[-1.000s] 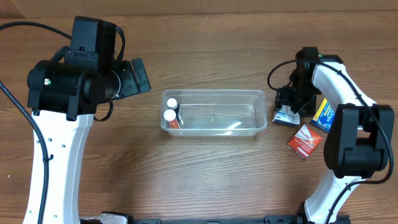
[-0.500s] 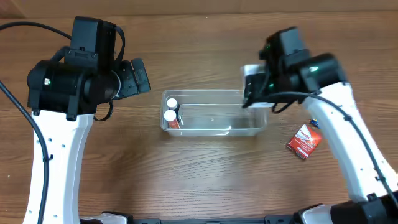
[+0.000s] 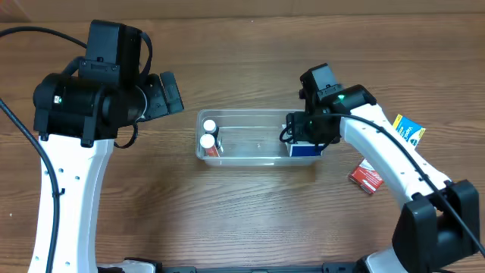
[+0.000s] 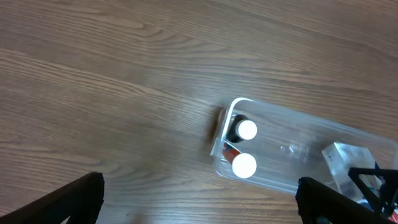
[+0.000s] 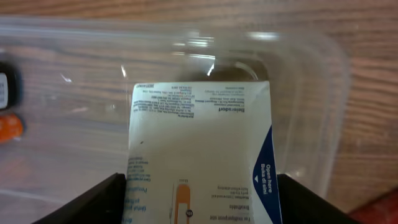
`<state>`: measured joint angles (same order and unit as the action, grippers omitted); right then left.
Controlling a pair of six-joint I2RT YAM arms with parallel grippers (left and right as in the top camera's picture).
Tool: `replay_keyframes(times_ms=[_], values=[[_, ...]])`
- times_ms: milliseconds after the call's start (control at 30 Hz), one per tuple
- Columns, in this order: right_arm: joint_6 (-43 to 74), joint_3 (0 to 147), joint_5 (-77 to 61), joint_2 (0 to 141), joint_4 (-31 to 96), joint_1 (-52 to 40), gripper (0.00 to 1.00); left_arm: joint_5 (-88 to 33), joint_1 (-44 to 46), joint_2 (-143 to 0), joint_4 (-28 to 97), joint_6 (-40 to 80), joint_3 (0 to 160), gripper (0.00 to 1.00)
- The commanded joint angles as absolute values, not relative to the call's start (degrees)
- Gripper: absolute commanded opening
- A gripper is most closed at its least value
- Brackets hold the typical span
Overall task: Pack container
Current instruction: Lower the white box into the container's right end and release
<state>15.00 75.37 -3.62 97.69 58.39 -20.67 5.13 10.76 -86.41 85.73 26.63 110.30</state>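
The clear plastic container (image 3: pixel 258 155) lies mid-table. Two white-capped bottles (image 3: pixel 208 133) stand in its left end. My right gripper (image 3: pixel 301 133) is part open around a white and blue box (image 3: pixel 304 150) and holds it inside the container's right end. In the right wrist view the box (image 5: pixel 199 130) sits between both fingers (image 5: pixel 199 208), with the container wall (image 5: pixel 311 74) around it. My left gripper (image 3: pixel 168 92) is open and empty, above the table left of the container. The left wrist view shows the container (image 4: pixel 292 134), the bottles (image 4: pixel 245 147) and wide-apart fingers (image 4: pixel 199 205).
A red packet (image 3: pixel 369 176) lies on the table right of the container. A yellow and blue packet (image 3: pixel 409 129) lies further right, near my right arm. The table is bare wood.
My right arm has carried the box from the packets at the right over to the container and lowered it into the right end. The left arm has not moved.
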Motion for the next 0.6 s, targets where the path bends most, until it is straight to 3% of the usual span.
replay_keyframes(times_ms=[0,133,233,467,567], values=[[15.0,75.0,-3.3,98.4,56.3,-20.9,0.76,4.9,10.5,-86.3,85.5,25.8,111.2,1.00],[15.0,75.0,-3.3,98.4,54.2,-20.9,0.79,4.9,10.5,-86.3,85.5,25.8,111.2,1.00],[15.0,75.0,-3.3,98.4,56.1,-20.9,1.00,4.9,10.5,-86.3,85.5,25.7,111.2,1.00],[18.3,84.2,4.8,88.8,63.2,-20.4,1.00,4.9,10.5,-86.3,85.5,25.7,111.2,1.00],[23.0,91.1,13.5,81.3,67.4,-12.3,1.00,4.9,10.5,-86.3,85.5,25.7,111.2,1.00]])
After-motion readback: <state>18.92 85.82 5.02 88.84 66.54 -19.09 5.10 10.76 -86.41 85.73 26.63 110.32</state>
